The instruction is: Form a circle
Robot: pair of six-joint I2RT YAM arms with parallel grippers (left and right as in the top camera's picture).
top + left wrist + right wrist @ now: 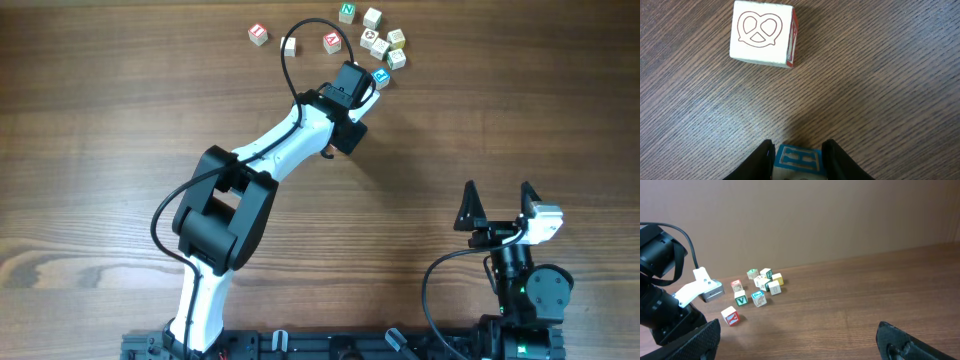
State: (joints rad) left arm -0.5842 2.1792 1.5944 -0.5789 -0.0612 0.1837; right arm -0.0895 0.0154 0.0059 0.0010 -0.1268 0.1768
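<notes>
Placement step: left gripper [799, 150] pinches the blue H block [799, 160], probably next set down beside the pretzel block [761, 34]; right gripper [498, 195] gapes wide.

Soft even light, sharp focus

Wood-grain table [90, 130] — plain tan wall [840, 215]

Left arm [270, 150] stretched way out, left gripper [799, 146] pinching a blue H cube [797, 159]; right gripper [498, 195] gaping wide.
</notes>
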